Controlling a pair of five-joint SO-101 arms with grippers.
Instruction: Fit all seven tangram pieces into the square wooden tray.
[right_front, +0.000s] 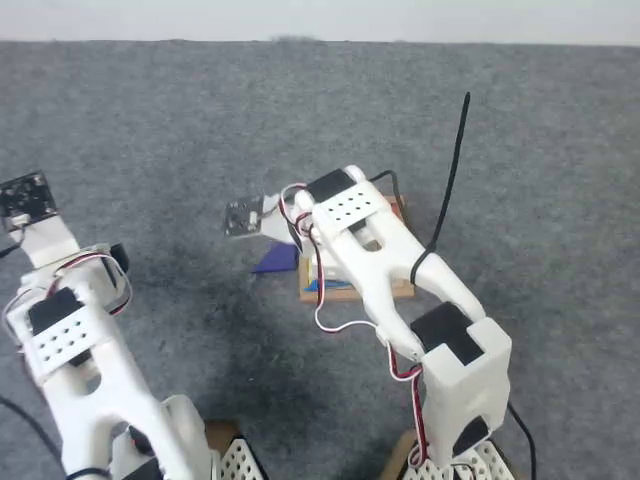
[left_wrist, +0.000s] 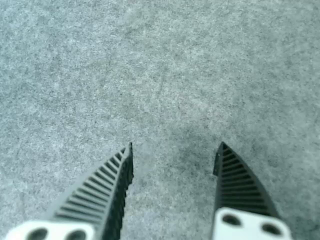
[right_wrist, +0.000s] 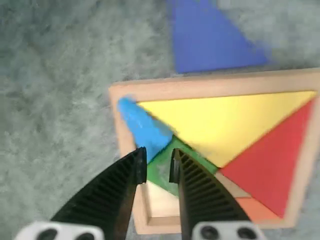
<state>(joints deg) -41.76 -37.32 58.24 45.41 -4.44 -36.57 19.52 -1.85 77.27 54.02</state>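
Observation:
The square wooden tray (right_wrist: 200, 84) holds a big yellow triangle (right_wrist: 220, 125), a red triangle (right_wrist: 270, 165), a green piece (right_wrist: 161, 175) and an orange piece (right_wrist: 255, 207). A light blue piece (right_wrist: 142, 125) lies tilted at the tray's corner, its far tip on the rim. My right gripper (right_wrist: 157, 155) is slightly open beside its near end. A dark blue triangle (right_wrist: 210, 40) lies on the carpet just outside the tray (right_front: 350, 292), also visible as the dark blue triangle (right_front: 275, 262) in the high view. My left gripper (left_wrist: 175, 150) is open over bare carpet, far to the left.
Grey carpet covers the whole table. The right arm (right_front: 380, 250) stretches over the tray and hides most of it from above. The left arm (right_front: 60, 330) stands at the left edge. A black cable (right_front: 450, 180) rises beside the tray.

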